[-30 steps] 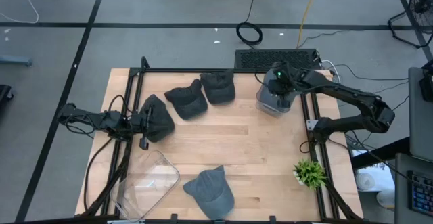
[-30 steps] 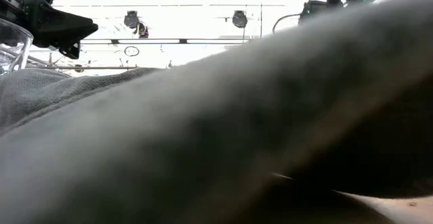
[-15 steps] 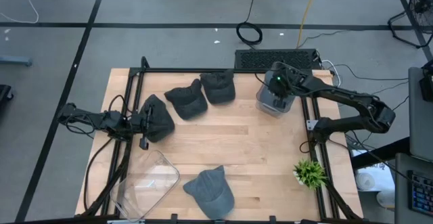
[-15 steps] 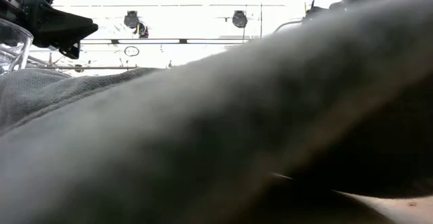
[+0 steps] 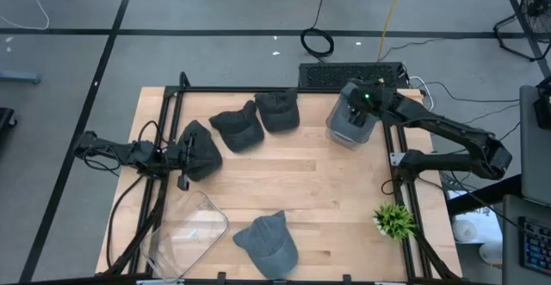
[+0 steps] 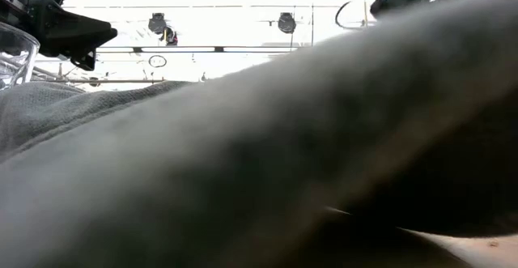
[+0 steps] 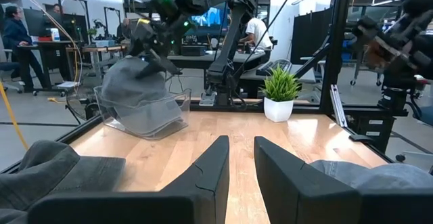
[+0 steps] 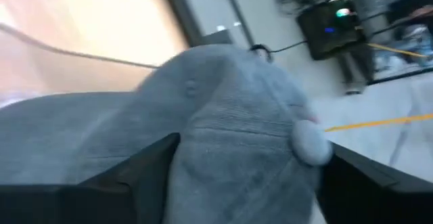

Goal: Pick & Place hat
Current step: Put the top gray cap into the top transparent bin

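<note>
A light grey hat (image 5: 349, 123) sits crown up in a clear bin (image 5: 331, 132) at the table's far right. My right gripper (image 5: 365, 97) hangs over it, open, one finger on each side of the crown (image 8: 230, 116). The left wrist view shows this gripper (image 7: 152, 51) just above the hat (image 7: 135, 85). My left gripper (image 5: 182, 157) waits at the left edge beside a dark hat (image 5: 200, 147). Its fingers (image 7: 241, 170) stand a little apart with nothing between them. My right gripper comes at the grey hat from above, its open fingers (image 8: 145, 173) standing at both sides of the crown near the top button (image 8: 308, 141). Whether they touch the cloth, I cannot tell. The hat rests in the bin.
Two more dark hats (image 5: 237, 128) (image 5: 278, 110) lie at the far middle. Another grey hat (image 5: 269, 244) lies at the near edge and fills the low view (image 6: 259, 163). A clear container (image 5: 185, 232) lies near left, a potted plant (image 5: 394, 220) near right.
My right gripper has risen and gone a little toward the table's right edge above the bin. The grey hat stays in the bin.
</note>
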